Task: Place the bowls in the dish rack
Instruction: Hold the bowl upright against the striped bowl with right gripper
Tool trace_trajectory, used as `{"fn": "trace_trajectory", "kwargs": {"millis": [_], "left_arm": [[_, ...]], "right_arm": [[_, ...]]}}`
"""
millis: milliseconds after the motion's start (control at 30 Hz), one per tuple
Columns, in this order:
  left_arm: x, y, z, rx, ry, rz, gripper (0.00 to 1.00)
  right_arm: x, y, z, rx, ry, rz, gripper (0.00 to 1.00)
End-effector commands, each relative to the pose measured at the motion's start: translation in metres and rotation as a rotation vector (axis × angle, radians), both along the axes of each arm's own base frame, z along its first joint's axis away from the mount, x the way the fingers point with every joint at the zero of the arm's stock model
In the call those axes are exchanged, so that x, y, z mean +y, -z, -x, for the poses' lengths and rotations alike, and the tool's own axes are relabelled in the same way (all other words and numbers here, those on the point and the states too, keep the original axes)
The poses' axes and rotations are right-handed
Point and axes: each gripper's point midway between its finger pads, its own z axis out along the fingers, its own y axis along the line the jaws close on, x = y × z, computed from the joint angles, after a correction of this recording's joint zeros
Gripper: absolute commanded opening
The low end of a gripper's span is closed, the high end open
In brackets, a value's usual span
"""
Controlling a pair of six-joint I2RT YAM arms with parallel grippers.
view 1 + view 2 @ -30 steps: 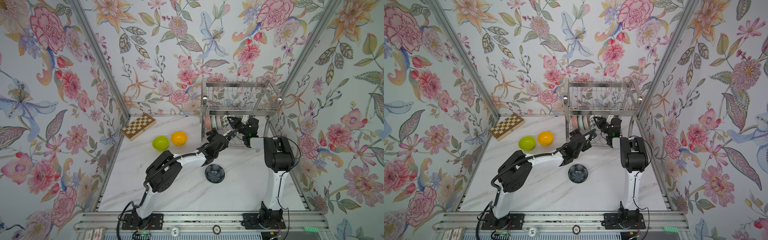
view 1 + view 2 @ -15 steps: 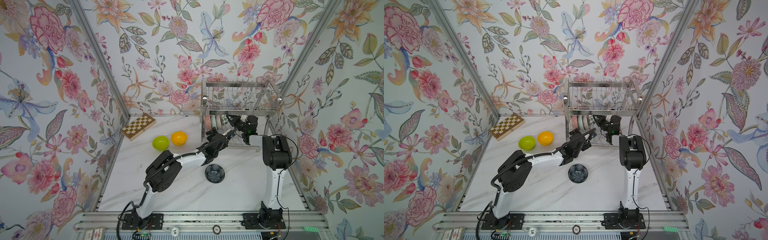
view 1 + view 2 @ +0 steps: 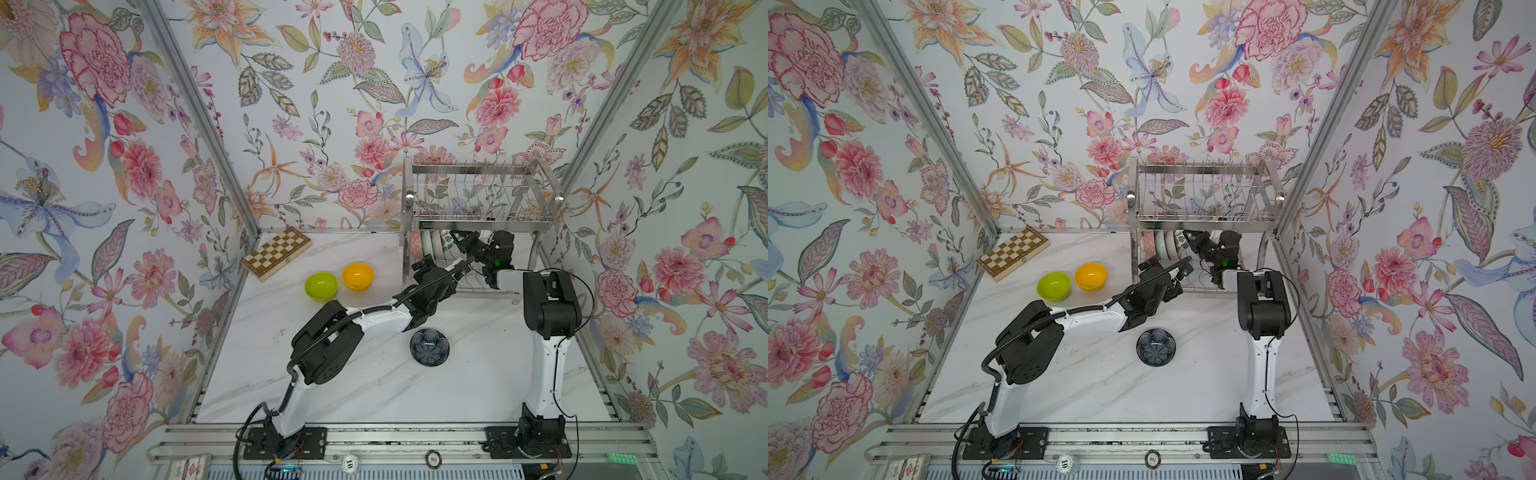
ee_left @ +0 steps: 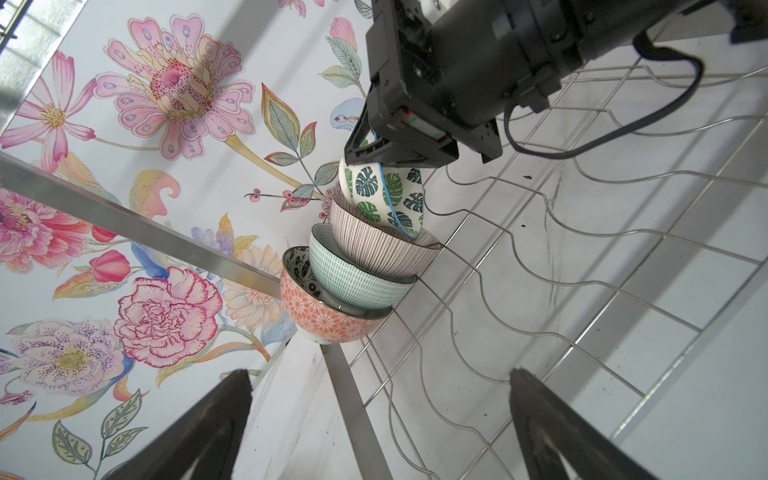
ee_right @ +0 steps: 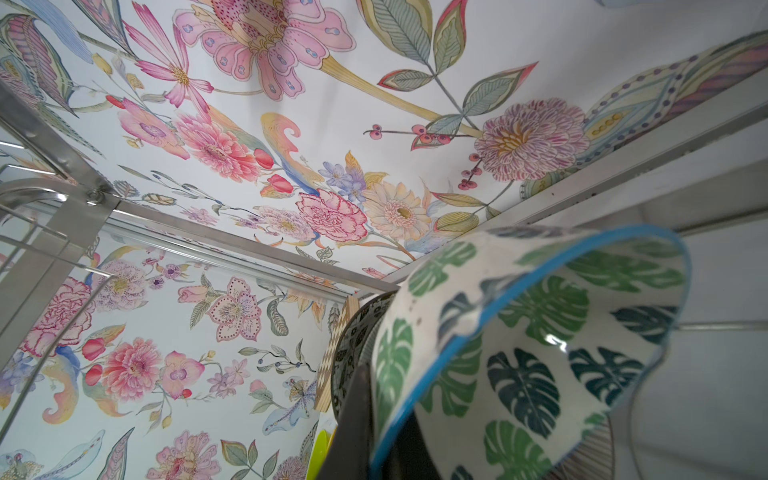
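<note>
Right gripper [image 4: 374, 154] pinches the leaf bowl [image 4: 386, 195] by its rim, on edge, so it slots against the striped bowl [image 4: 374, 245] at the left of the dish rack [image 3: 482, 170], lower shelf; left gripper [image 4: 380, 399] hovers nearer, jaws wide, empty; lime bowl [image 3: 321, 286], orange bowl [image 3: 357, 276] and navy bowl [image 3: 429, 347] lie unloaded.

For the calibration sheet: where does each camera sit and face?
Top views: high overhead, looking down on table, dish rack; left arm, right arm show.
Left wrist: faces racked bowls; open left gripper, right gripper show.
Right wrist: looks past gripped leaf bowl at wallpaper; own finger shows.
Shared: leaf bowl, in both wrist views.
</note>
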Motion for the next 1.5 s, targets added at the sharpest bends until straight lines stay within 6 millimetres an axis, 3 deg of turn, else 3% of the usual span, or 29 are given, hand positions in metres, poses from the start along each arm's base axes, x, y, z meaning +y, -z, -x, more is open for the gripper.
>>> {"fn": "trace_trajectory", "kwargs": {"millis": [0,667,1467], "left_arm": [[0.003,-0.003,-0.006,-0.005,-0.014,0.018,0.99],[0.005,-0.008,-0.002,-0.002,-0.015,0.027,0.99],[0.006,-0.003,-0.001,0.003,-0.024,0.026,0.99]], "right_arm": [[0.003,0.001,-0.004,-0.008,-0.018,0.003,0.0],[-0.002,0.018,-0.006,0.062,-0.011,0.042,0.0],[-0.002,0.023,-0.01,0.073,-0.012,0.036,0.12]]}}
